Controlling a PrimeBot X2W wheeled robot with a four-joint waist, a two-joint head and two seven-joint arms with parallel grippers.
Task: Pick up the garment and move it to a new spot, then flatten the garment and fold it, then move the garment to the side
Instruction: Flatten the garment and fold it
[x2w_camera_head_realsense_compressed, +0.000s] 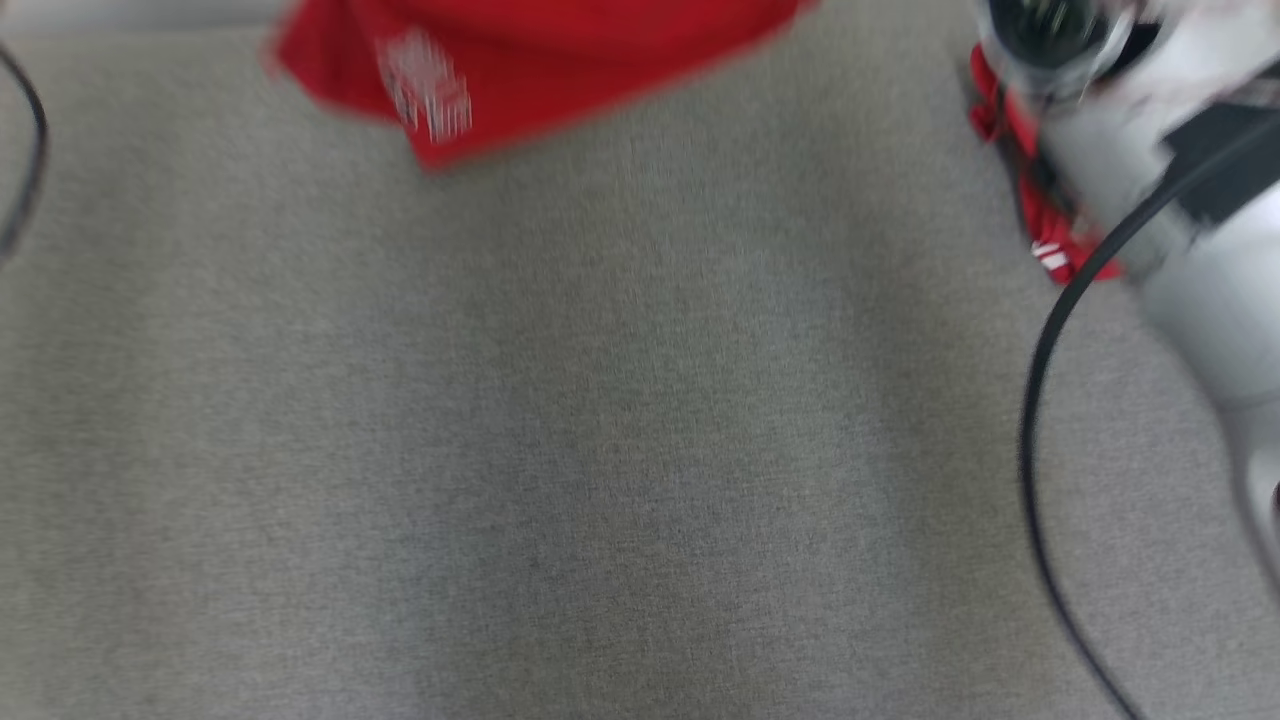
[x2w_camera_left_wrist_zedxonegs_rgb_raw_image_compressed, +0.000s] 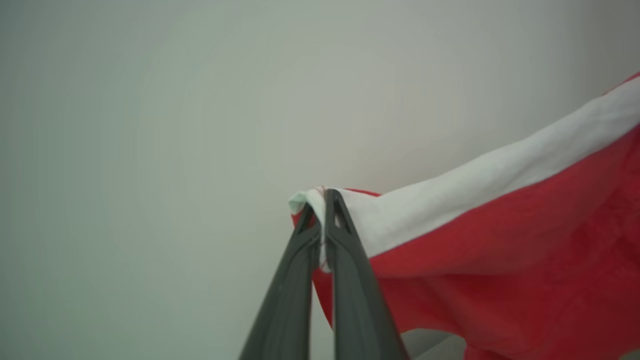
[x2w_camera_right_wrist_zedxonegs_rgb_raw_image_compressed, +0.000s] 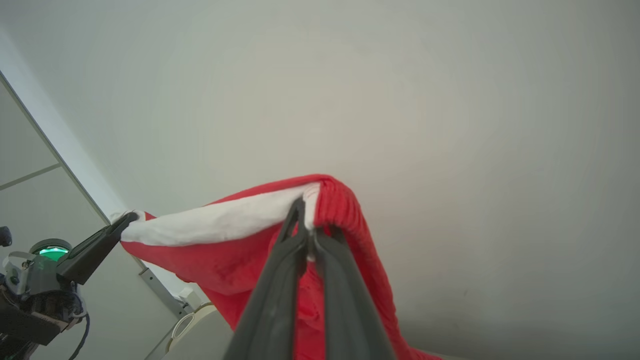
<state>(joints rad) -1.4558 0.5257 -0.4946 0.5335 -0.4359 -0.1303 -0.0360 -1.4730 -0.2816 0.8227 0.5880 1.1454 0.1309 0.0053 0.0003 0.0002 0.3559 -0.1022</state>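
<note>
The garment (x2w_camera_head_realsense_compressed: 560, 60) is red with a white band and a white print, and it hangs blurred at the top of the head view. Another red part of it (x2w_camera_head_realsense_compressed: 1050, 230) shows beside my pale right forearm (x2w_camera_head_realsense_compressed: 1150, 180). In the left wrist view my left gripper (x2w_camera_left_wrist_zedxonegs_rgb_raw_image_compressed: 320, 200) is shut on the white band of the garment (x2w_camera_left_wrist_zedxonegs_rgb_raw_image_compressed: 500, 240), which stretches away to the right. My right gripper (x2w_camera_right_wrist_zedxonegs_rgb_raw_image_compressed: 302, 207) is shut on the band's other end, with red cloth (x2w_camera_right_wrist_zedxonegs_rgb_raw_image_compressed: 225, 250) draped below. The left gripper (x2w_camera_right_wrist_zedxonegs_rgb_raw_image_compressed: 127, 220) holds the far corner there.
A grey fabric-covered table (x2w_camera_head_realsense_compressed: 600, 450) spreads below the lifted garment. A black cable (x2w_camera_head_realsense_compressed: 1040, 400) loops down by the right arm, and another (x2w_camera_head_realsense_compressed: 35, 150) curves at the left edge. A pale wall (x2w_camera_right_wrist_zedxonegs_rgb_raw_image_compressed: 400, 100) and a white post (x2w_camera_right_wrist_zedxonegs_rgb_raw_image_compressed: 55, 135) stand behind.
</note>
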